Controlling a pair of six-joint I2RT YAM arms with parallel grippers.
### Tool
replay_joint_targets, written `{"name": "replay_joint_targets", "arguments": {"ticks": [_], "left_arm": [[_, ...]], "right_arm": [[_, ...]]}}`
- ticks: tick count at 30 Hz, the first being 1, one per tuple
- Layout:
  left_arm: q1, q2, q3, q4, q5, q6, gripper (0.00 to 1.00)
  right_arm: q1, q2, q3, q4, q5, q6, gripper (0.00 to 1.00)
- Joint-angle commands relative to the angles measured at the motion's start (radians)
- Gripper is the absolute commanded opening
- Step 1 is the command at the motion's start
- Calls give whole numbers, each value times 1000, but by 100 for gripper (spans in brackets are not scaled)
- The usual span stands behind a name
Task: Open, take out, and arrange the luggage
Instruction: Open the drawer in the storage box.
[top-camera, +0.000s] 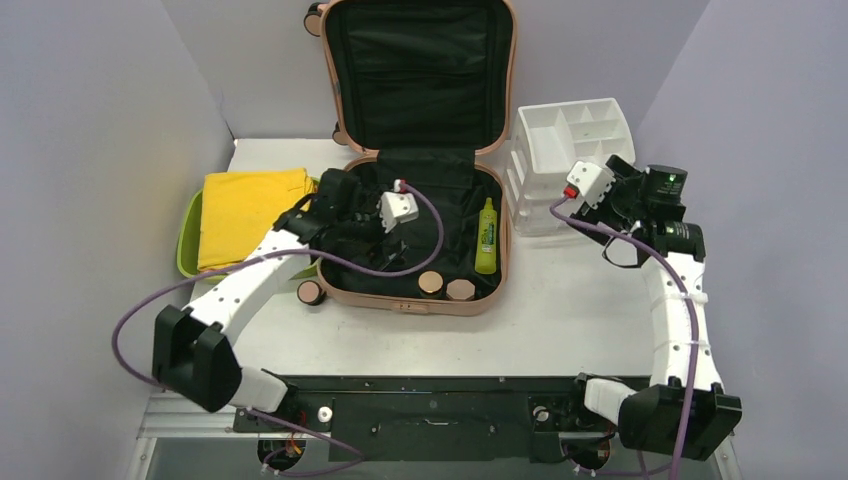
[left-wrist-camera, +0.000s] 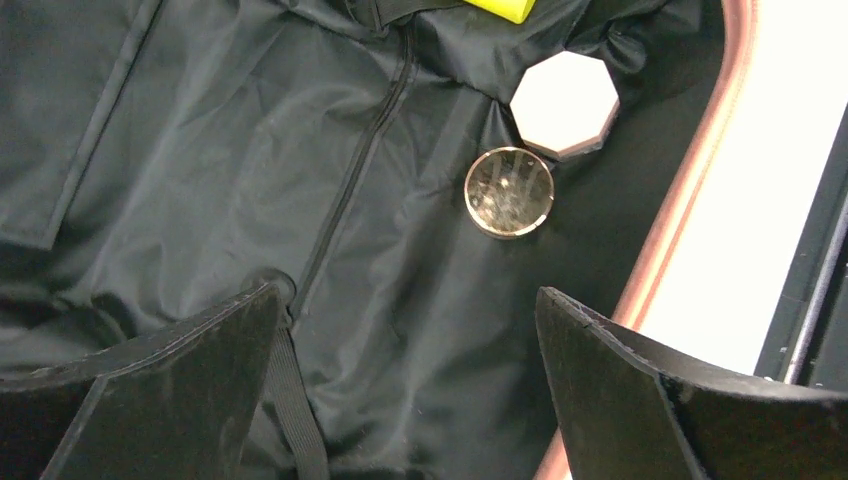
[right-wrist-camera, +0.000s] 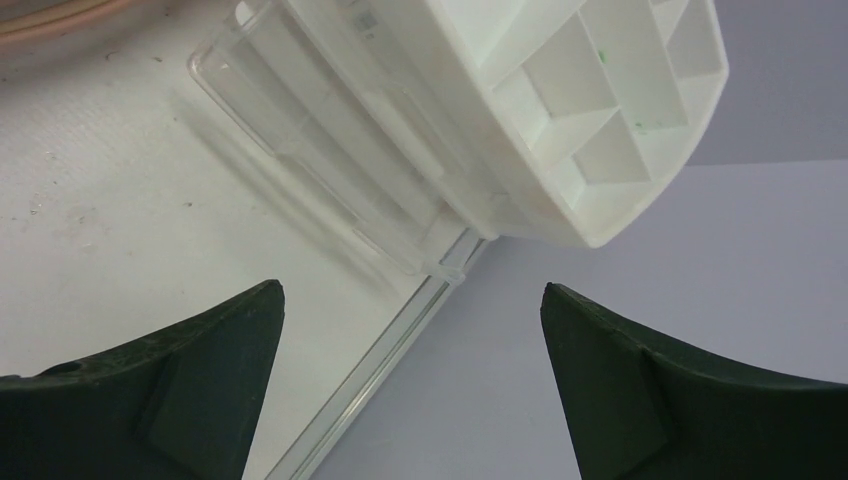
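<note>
Luggage (top-camera: 415, 70) lid overhead only; left end effector (left-wrist-camera: 408, 295) released near jar (left-wrist-camera: 509, 192), right end effector (right-wrist-camera: 412, 290) released.

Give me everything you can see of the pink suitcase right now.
The suitcase lies open on the table, lid standing upright at the back. Salmon-pink hard shell, rounded corners, black fabric lining with a zip; a caster wheel shows at the near-left corner. A lime-green bottle and two small jars rest in the base; the open left gripper hangs above it.
</note>
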Motion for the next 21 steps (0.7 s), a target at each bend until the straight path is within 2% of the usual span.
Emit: {"name": "replay_joint_targets", "arguments": {"ticks": [1,4,9,13,21], "left_arm": [[-54,169,158,-137,-37,145,96],[-94,307,270,-233,-47,239,96],[-128,438,404,-384,-17,351,96],[-129,514,433,-429,15,403,96],[-128,554,413,-471,50,516,96]], "right_arm": [[18,115,141,-177,-29,-50,95],[34,224,229,-244,17,-97,94],[65,366,374,-426,85,-233,93],[65,466,459,-575,48,-396,93],[40,620,571,-690,-39,-594,89]]}}
